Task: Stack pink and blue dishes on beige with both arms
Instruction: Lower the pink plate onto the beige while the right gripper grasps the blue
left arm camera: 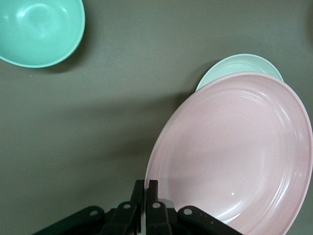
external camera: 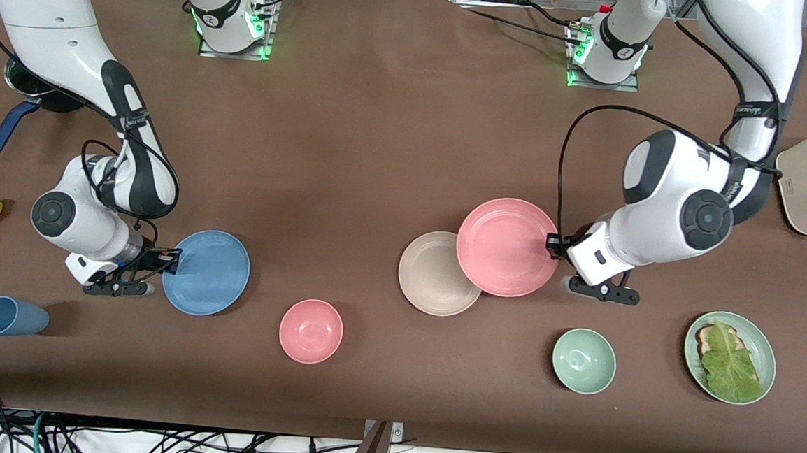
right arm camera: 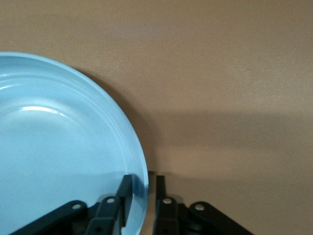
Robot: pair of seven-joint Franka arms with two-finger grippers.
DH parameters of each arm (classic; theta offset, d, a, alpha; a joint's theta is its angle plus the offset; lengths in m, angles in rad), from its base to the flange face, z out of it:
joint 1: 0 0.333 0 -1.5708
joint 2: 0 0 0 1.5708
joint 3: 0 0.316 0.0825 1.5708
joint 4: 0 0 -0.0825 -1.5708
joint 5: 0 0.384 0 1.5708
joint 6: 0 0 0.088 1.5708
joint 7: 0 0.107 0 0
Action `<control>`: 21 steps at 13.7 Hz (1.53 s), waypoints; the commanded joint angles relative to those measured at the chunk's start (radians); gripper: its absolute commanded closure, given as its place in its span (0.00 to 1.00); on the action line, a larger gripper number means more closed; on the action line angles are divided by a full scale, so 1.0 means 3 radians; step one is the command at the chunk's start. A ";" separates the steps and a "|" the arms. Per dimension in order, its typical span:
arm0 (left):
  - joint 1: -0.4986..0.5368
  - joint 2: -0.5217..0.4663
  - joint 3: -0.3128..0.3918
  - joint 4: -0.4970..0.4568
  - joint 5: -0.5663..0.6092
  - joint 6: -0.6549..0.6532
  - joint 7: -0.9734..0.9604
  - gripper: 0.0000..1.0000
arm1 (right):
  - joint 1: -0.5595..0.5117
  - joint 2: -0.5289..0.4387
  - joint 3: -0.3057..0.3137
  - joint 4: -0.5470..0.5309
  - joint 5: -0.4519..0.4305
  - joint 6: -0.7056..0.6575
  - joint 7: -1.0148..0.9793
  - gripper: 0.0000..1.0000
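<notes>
Brown table [external camera: 380, 148]: left gripper [external camera: 553, 245] clamped on pink plate [external camera: 507, 247] rim, held tilted, overlapping beige plate [external camera: 435, 274]. Right gripper [external camera: 167, 260] pinching blue plate [external camera: 208, 272] rim toward right arm's end.

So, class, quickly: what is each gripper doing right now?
Left gripper: closed on the rim of the flat round salmon-pink plate.
Right gripper: closed on the rim of the flat round sky-blue plate.

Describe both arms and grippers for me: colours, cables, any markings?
Both arms are glossy white with black joint bands and dark lettering on the links. Loose black cables loop to each wrist. The left gripper and right gripper are black, two-fingered, with small silver screws. Green lights glow at both bases.
</notes>
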State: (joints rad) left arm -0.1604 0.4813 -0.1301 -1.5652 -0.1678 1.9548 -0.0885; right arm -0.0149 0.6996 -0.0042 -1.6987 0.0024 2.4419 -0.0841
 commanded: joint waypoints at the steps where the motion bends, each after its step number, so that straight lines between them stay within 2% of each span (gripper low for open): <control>1: -0.0140 0.0154 0.0040 0.0058 0.0114 0.0181 -0.0154 1.00 | -0.0022 -0.0062 0.0024 0.0002 0.0048 -0.0096 -0.0001 0.81; 3: -0.0273 0.0236 0.0045 0.0058 0.0298 0.0330 -0.0343 1.00 | -0.0022 -0.0062 0.0024 0.0002 0.0048 -0.0096 -0.0006 0.88; 6: -0.0467 0.0348 0.0055 0.0058 0.0329 0.0519 -0.0635 1.00 | -0.0022 -0.0062 0.0024 0.0002 0.0048 -0.0122 -0.0001 0.99; 11: -0.0600 0.0471 0.0071 0.0048 0.0329 0.0714 -0.0789 1.00 | -0.0022 -0.0067 0.0024 0.0007 0.0048 -0.0147 -0.0006 1.00; 15: -0.0621 0.0563 0.0065 0.0048 0.0493 0.0867 -0.0942 1.00 | -0.0022 -0.0214 0.0085 0.0007 0.0043 -0.0311 -0.0011 1.00; 17: -0.0652 0.0640 0.0065 0.0053 0.0493 0.0934 -0.0983 1.00 | -0.0017 -0.0302 0.0141 0.0043 0.0068 -0.0454 -0.0006 1.00; 21: -0.0677 0.0702 0.0065 0.0063 0.0493 0.1015 -0.1065 1.00 | -0.0007 -0.0368 0.0249 0.0339 0.0304 -0.1031 0.0014 1.00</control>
State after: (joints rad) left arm -0.3470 0.6832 -0.1201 -1.5653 -0.0493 2.2417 -0.3770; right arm -0.0099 0.6025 0.0477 -1.6406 0.0585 2.2166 -0.0830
